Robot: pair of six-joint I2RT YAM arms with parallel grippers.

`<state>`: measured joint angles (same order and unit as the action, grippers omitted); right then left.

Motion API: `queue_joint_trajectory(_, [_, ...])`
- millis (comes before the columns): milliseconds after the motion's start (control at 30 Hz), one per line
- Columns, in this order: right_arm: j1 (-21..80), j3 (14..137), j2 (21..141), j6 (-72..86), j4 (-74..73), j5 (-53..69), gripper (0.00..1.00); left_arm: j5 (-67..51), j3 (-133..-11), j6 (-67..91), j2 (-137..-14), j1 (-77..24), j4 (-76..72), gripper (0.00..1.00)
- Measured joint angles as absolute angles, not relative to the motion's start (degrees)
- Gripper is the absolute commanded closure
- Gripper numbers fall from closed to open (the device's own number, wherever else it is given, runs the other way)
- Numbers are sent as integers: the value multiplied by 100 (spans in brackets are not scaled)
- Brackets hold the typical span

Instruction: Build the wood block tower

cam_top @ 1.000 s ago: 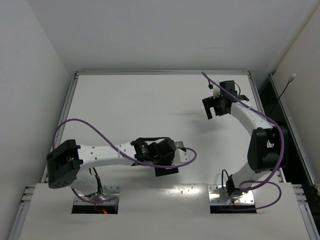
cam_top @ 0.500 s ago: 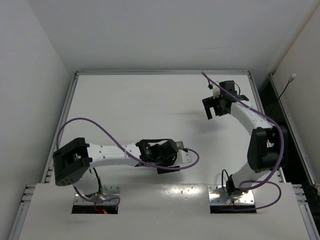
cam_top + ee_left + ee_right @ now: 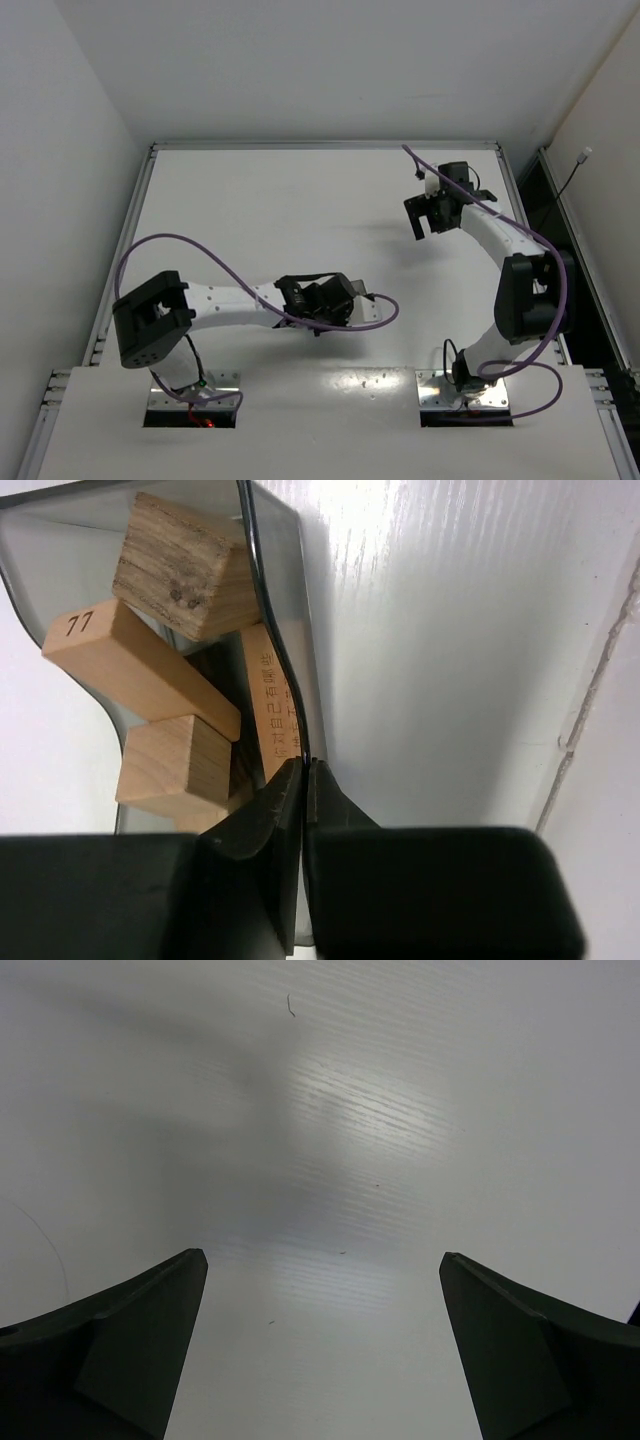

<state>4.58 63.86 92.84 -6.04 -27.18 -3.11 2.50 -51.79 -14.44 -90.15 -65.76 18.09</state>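
grip: left hand (image 3: 303, 780) pinched together on the thin wall of the grey bin (image 3: 272, 600), one finger inside, one outside; lower centre of the left wrist view.
blocks: wood blocks (image 3: 130, 670) lie loose in the bin, upper left of that view. dark block (image 3: 180, 565) on top, printed block (image 3: 275, 720) pressed against the wall. no tower on the tabletop (image 3: 450, 630) yet.
right: right hand (image 3: 322, 1257) spread wide over bare tabletop, holding nothing; upper right of the top view.
risk 1: the wall is thin and bowed, so the pinch could slip off if the bin is dragged or tipped fast.
risk 2: tipping would dump the blocks in a heap, and some may tumble toward the edge seam (image 3: 585, 700) at right.
risk 3: printed block sits right by the inner finger and could jam against it.
unknown: only a corner of the bin shows in the top view, where the left arm (image 3: 230, 303) reaches across, so its exact spot on the tabletop can't be read.
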Motion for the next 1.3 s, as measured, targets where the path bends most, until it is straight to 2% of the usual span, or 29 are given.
queue_joint_trajectory(267, [458, 6388, 9389, -602, -2722, -270, 0, -421, -5583, -908, -9017, -5778, 2051, 100])
queue_joint_trajectory(500, [458, 6388, 9518, -602, -2738, -270, 0, -2204, -6523, 150, -9078, -4042, 2040, 100])
queue_joint_trajectory(633, [405, 6405, 9550, -596, -2792, -239, 0, -3566, -6877, 1028, -9504, -3234, 1509, 100])
queue_joint_trajectory(800, [198, 6495, 9675, -574, -2950, -71, 0, -5210, -6375, 3148, -10197, -2639, -467, 100])
queue_joint_trajectory(933, [73, 6495, 9730, -572, -3072, 45, 0, -5907, -5478, 5642, -10663, -2528, -3177, 100])
queue_joint_trajectory(1033, [-21, 6495, 9730, -569, -3146, 134, 0, -6187, -5290, 7752, -11268, -2462, -5116, 100])
queue_joint_trajectory(1133, [-64, 6495, 9730, -567, -3186, 207, 0, -6224, -5439, 9395, -11880, -2298, -6117, 100])
queue_joint_trajectory(1300, [-106, 6497, 9730, -554, -3223, 222, 0, -5900, -5481, 10586, -12243, -1883, -6692, 100])
